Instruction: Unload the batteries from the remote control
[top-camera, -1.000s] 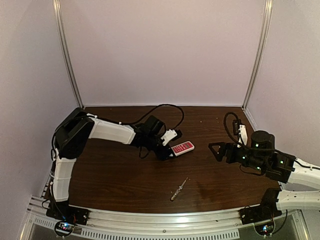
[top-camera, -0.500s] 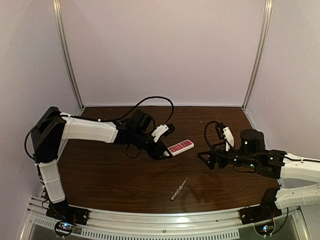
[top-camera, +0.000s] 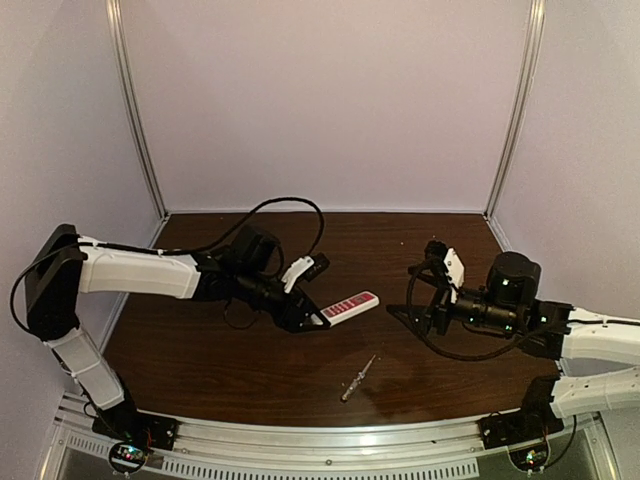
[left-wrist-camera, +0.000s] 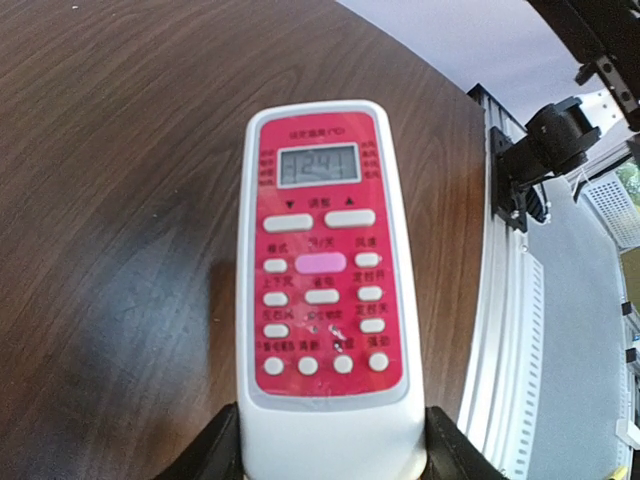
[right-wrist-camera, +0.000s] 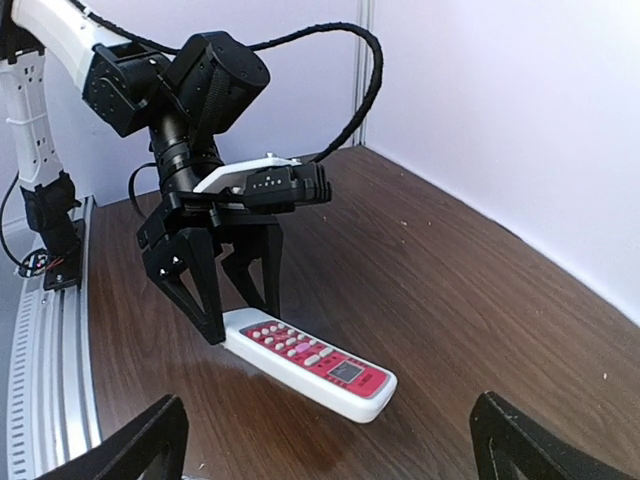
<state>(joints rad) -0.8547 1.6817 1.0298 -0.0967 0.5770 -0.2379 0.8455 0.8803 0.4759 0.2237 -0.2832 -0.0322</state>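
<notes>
The remote control (top-camera: 349, 305) (left-wrist-camera: 320, 290) (right-wrist-camera: 310, 360) is a white bar with its pink-red button face up. My left gripper (top-camera: 308, 318) (left-wrist-camera: 330, 462) (right-wrist-camera: 228, 318) is shut on its lower end, one finger against each long side. It holds the remote low over the wooden table (top-camera: 250, 350), the free end pointing right. My right gripper (top-camera: 412, 292) (right-wrist-camera: 335, 440) stands open a short way right of that free end, facing it, with nothing between its fingers (right-wrist-camera: 150, 440). The batteries are hidden.
A thin silvery screwdriver (top-camera: 359, 378) lies on the table in front of the remote, near the front edge. A metal rail (top-camera: 300, 440) runs along the near edge. Pale walls close off the back and both sides.
The left arm has drawn the remote leftward and slightly nearer, still gripping it. The right gripper has moved left toward the remote's free end and stayed open.
</notes>
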